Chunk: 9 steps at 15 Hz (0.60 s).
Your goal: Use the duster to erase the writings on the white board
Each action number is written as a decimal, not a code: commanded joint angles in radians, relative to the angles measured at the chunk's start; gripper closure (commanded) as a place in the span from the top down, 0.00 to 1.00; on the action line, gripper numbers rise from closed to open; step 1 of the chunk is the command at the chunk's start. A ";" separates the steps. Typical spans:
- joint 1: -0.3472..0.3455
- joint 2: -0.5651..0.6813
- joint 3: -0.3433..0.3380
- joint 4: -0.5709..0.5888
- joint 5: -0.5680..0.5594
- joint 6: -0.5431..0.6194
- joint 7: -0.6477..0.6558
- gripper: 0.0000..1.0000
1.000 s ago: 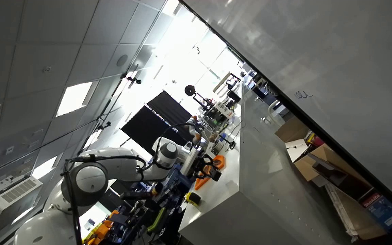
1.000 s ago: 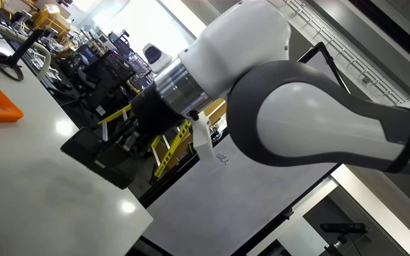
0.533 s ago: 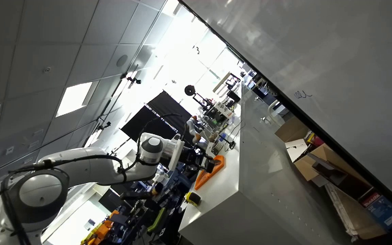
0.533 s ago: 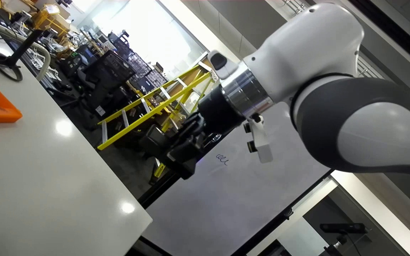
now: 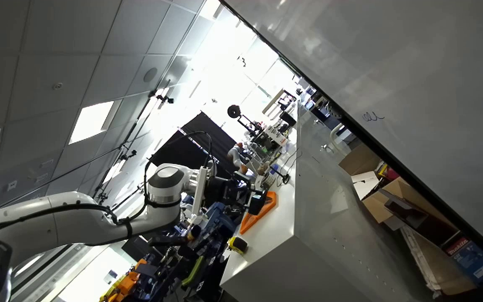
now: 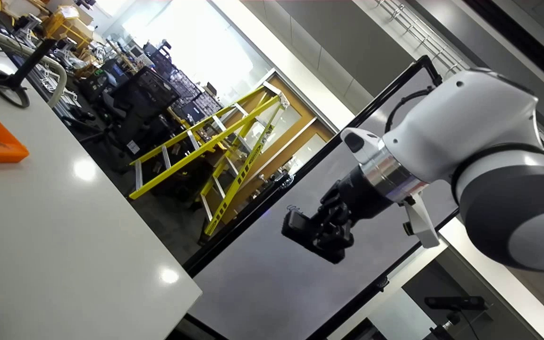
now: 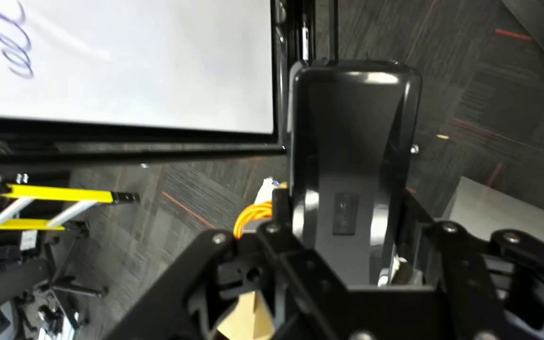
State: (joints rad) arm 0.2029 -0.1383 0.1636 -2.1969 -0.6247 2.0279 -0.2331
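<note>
My gripper (image 7: 347, 210) is shut on the duster (image 7: 353, 151), a long black block between its fingers in the wrist view. The gripper also shows in an exterior view (image 6: 323, 227), with the duster (image 6: 306, 236) held in the air. The white board (image 7: 158, 61) is at the upper left of the wrist view and large in both exterior views (image 5: 426, 63) (image 6: 248, 278). The writings (image 7: 14, 45) are a small dark scribble near the board's edge; they also show in both exterior views (image 5: 372, 116) (image 6: 293, 208), partly behind the duster in one. The duster appears apart from the board.
A white table (image 6: 88, 226) carries an orange tray (image 5: 262, 212) and a yellow tape measure (image 5: 237, 244). A yellow ladder (image 6: 215, 141) stands beside the board. Cardboard boxes (image 5: 396, 197) sit on the floor between table and board.
The arm has swung with the duster away from above the table, to the right and slightly down in an exterior view, so the duster now overlaps the board there. The writings look unchanged.
</note>
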 commanded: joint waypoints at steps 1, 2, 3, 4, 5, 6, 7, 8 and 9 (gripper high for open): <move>-0.049 -0.139 -0.004 -0.095 -0.115 -0.097 0.078 0.30; -0.058 -0.153 -0.003 -0.099 -0.138 -0.126 0.097 0.30; -0.042 -0.092 -0.006 -0.056 -0.092 -0.090 0.051 0.30; -0.047 -0.108 -0.008 -0.063 -0.098 -0.096 0.054 0.55; -0.047 -0.109 -0.008 -0.064 -0.097 -0.095 0.053 0.55; -0.046 -0.106 -0.008 -0.064 -0.097 -0.095 0.053 0.55; -0.045 -0.100 -0.007 -0.064 -0.097 -0.094 0.053 0.55; -0.043 -0.096 -0.004 -0.064 -0.097 -0.094 0.054 0.55; -0.042 -0.094 -0.003 -0.064 -0.097 -0.094 0.054 0.55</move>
State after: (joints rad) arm 0.1591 -0.2329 0.1606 -2.2627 -0.7221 1.9365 -0.1792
